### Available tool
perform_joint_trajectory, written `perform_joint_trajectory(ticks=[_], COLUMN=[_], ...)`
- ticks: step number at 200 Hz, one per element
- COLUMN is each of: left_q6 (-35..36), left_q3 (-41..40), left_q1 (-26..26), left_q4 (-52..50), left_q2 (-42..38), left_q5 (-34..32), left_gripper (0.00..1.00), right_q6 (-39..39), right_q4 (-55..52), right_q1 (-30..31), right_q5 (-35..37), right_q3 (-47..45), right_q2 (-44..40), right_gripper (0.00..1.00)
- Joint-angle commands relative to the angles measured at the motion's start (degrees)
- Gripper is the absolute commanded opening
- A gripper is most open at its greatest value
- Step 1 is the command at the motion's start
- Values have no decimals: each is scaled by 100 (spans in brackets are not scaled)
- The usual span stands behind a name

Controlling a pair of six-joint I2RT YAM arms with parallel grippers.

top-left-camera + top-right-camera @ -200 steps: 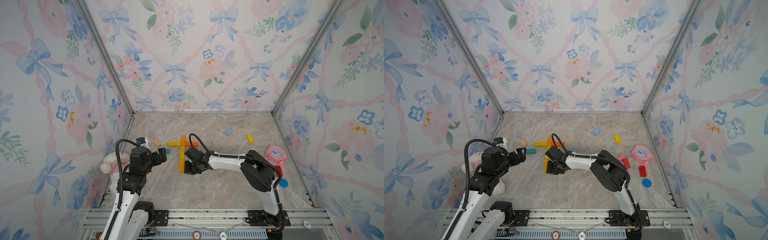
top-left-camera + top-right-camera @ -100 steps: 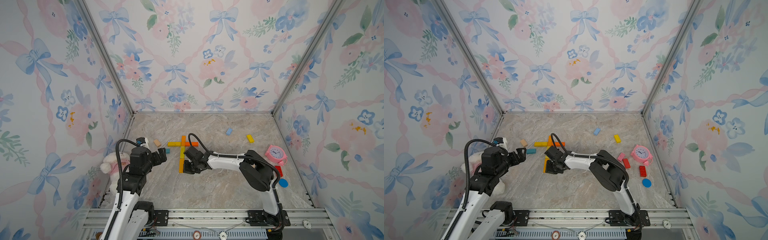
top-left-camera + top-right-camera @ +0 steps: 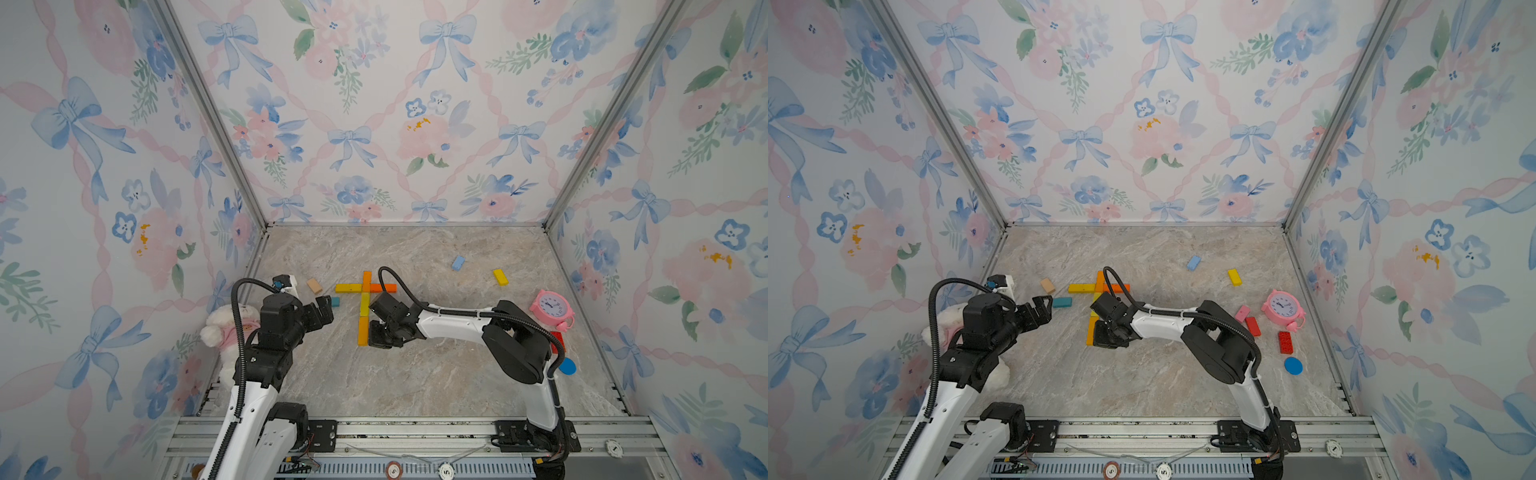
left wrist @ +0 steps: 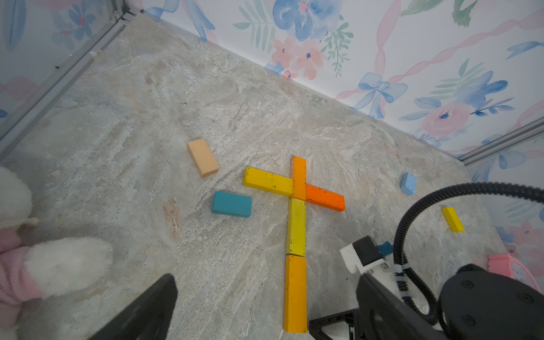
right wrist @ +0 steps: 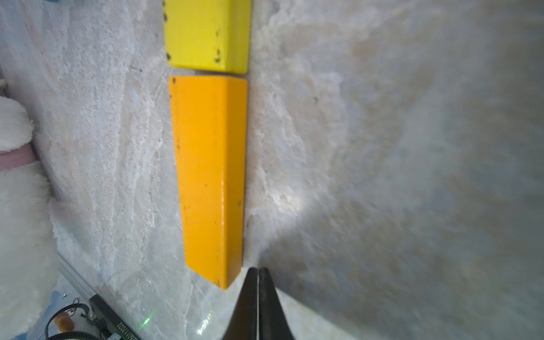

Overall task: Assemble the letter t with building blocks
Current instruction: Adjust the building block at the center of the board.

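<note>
Orange block (image 5: 209, 176), we find right gripper (image 5: 258, 270) fingers together just beside its corner, left gripper (image 3: 1040, 307) fingers apart

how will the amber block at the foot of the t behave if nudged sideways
The amber block looks like rigid painted wood, so it should slide whole, not flex. Lying flat, wider than tall, it seems unlikely to tip or roll. A push near one end would probably swivel it out of line with the yellow block.
</note>
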Motion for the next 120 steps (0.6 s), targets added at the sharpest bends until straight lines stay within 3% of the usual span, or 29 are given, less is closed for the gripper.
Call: perform_joint_trajectory(ticks=[1, 36, 57, 75, 94, 109, 120], left_q6=[-27, -23, -75, -134, -28, 90, 54], left_q3=[-54, -50, -72, 27, 335, 617, 720], left_q1=[38, 42, -15, -380, -1269, -1952, -2128], left_q4=[45, 158, 450, 694, 717, 729, 733], left_q2=[-28, 19, 83, 286, 653, 990, 1200], left_q5=[-14, 220, 592, 567, -238, -803, -873], left_gripper=[98, 98, 98, 98, 98, 98, 98], right_q6=[-591, -2250, -3160, -3634, -3969, -4153, -4257], right_q4=[-785, -2572, -3333, -3313, -3036, -2877, -2886], right_q1=[33, -21, -305, -1130, -2165, -2696, -3013], right_q5=[619, 2288, 3406, 3276, 2652, 2393, 2175], right_q3=[119, 722, 737, 337, -175, -449, -532], right_q2=[-1124, -2793, -3797, -4719, -5556, -5966, -6075], right_gripper=[12, 26, 47, 70, 99, 96, 96])
